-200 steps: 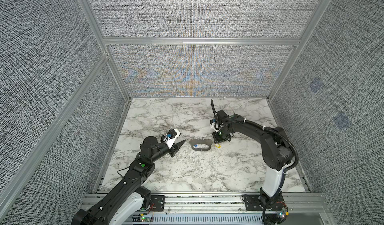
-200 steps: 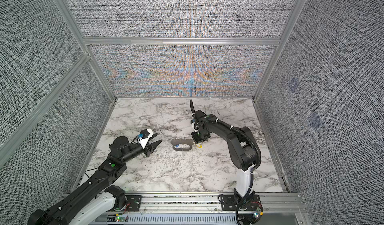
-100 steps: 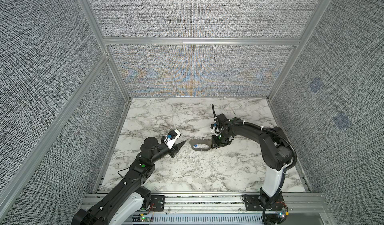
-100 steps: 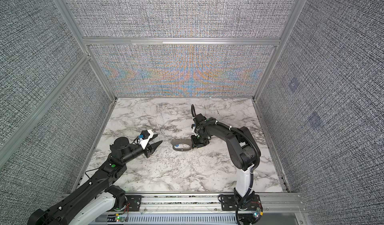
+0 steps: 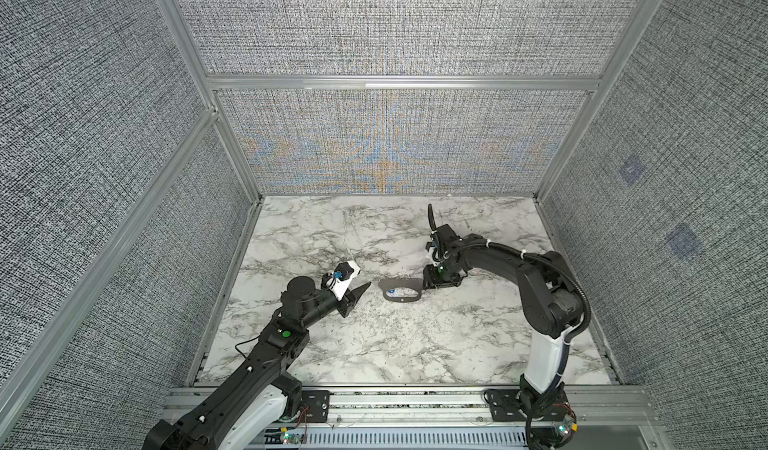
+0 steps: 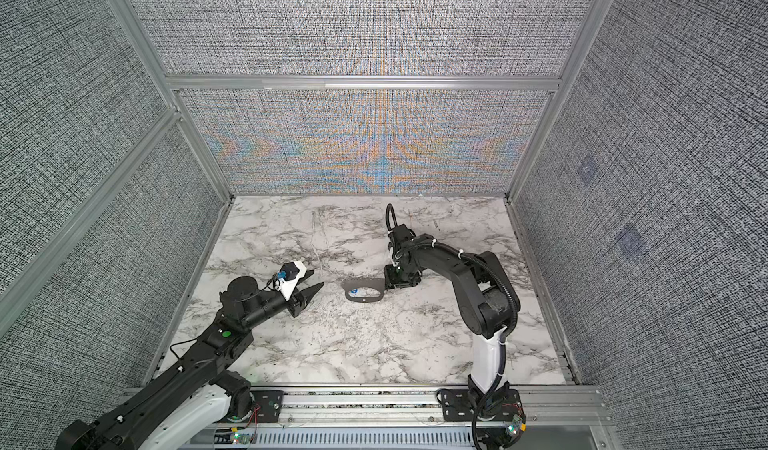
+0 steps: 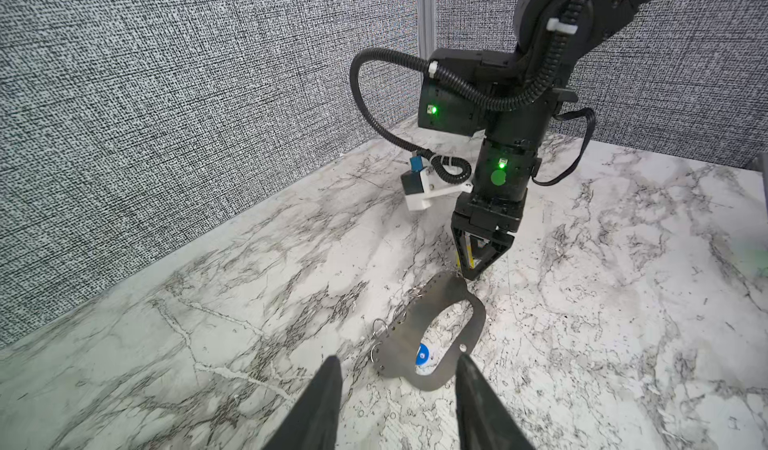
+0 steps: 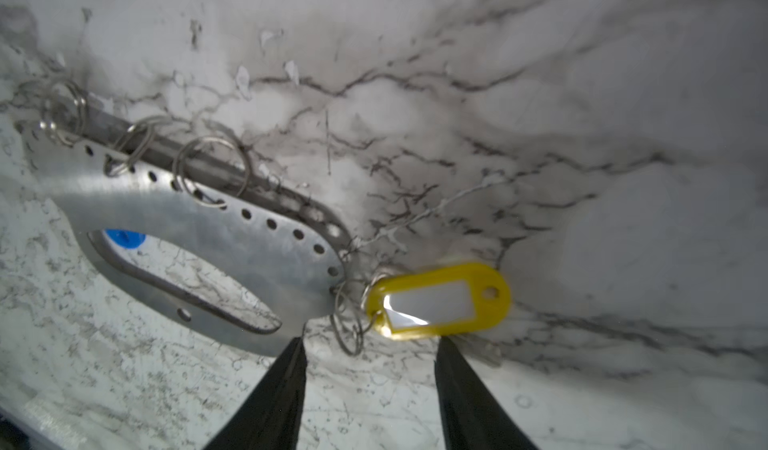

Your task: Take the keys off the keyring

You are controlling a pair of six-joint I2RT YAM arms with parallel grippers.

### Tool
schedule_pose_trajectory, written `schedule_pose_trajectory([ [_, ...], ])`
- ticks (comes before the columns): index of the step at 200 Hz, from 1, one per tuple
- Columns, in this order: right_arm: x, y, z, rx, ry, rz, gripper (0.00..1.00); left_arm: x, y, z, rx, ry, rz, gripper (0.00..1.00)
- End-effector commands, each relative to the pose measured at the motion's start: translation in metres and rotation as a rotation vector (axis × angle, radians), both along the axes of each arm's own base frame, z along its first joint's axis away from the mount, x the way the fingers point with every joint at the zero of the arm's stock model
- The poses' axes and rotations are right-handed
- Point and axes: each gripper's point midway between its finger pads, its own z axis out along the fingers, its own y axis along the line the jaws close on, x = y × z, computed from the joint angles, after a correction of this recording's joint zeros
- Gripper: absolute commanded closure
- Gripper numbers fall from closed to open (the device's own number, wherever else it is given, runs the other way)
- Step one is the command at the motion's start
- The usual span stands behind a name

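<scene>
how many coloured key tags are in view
2. The yellow tag lies just past the keyring's end. The blue tag shows through the keyring's opening, partly covered. More could be hidden beneath it.

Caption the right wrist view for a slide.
Open right gripper facing a yellow key tag linked by a split ring to the perforated metal keyring.

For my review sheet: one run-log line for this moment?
left claw: open, empty | right claw: open, at yellow tag | keyring: on table
</scene>
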Motion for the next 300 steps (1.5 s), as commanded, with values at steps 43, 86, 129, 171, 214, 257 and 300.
schedule_pose_trajectory([
  [43,0.043,0.017,0.033,0.05,-0.158,0.061,0.46,0.003,0.001,0.007,-0.01,-0.029,0.013,0.53],
  [86,0.013,0.004,0.045,0.061,-0.119,0.011,0.49,0.002,0.001,0.003,-0.016,-0.028,0.012,0.53],
  [129,-0.023,0.0,0.021,0.112,-0.033,-0.055,0.61,0.002,-0.002,0.003,-0.016,-0.033,-0.001,0.53],
  [171,-0.024,0.009,0.01,0.171,-0.009,-0.091,0.68,0.001,-0.001,0.004,-0.018,-0.037,0.0,0.53],
  [214,-0.019,0.009,0.0,0.152,0.001,-0.105,0.69,-0.001,0.002,0.004,-0.016,-0.044,0.013,0.53],
  [257,-0.016,0.009,-0.004,0.154,-0.004,-0.119,0.72,0.0,0.002,0.004,-0.012,-0.044,0.013,0.53],
  [300,-0.012,0.013,-0.004,0.164,-0.009,-0.122,0.76,0.001,0.001,0.003,-0.01,-0.042,0.012,0.53],
])
